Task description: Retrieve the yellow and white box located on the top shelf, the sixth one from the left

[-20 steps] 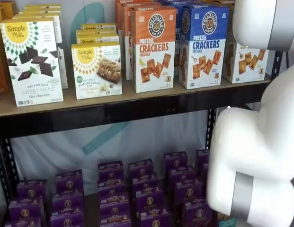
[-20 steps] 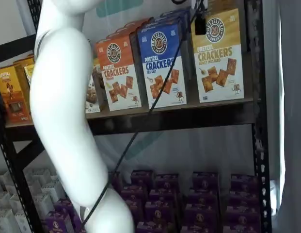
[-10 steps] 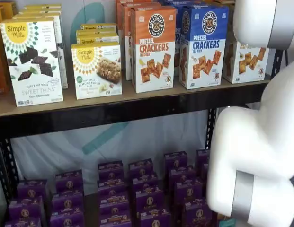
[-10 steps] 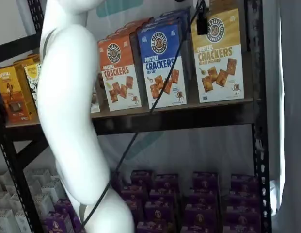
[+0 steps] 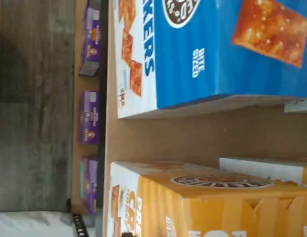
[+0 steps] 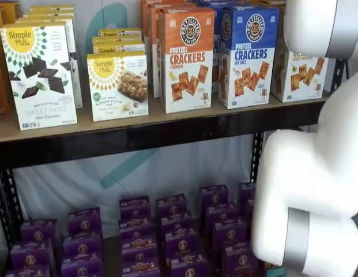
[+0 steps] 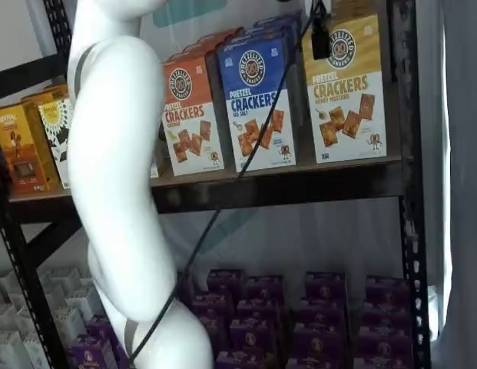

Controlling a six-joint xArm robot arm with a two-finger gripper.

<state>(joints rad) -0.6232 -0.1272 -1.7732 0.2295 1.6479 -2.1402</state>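
The yellow and white box (image 7: 346, 92) stands at the right end of the top shelf (image 7: 299, 175), upright. In a shelf view the arm hides most of it (image 6: 300, 75). In the wrist view its yellow top and front (image 5: 207, 207) lie close under the camera on the wooden board (image 5: 193, 138). In the other shelf view the gripper (image 7: 320, 34) shows only as a black finger piece hanging from the view's top edge, in front of the box's upper left corner, with a cable beside it. No gap between fingers can be seen.
A blue Pretzel Crackers box (image 7: 257, 100) (image 5: 232, 49) and an orange one (image 6: 187, 57) stand left of the target. White Simple Mills boxes (image 6: 39, 72) stand further left. Purple boxes (image 6: 167, 231) fill the lower level. The white arm (image 7: 115, 192) (image 6: 317, 173) fills much of both shelf views.
The white arm has swung a little to the right in a shelf view, covering more of the orange box's left side. The black finger piece stays by the yellow box's top.
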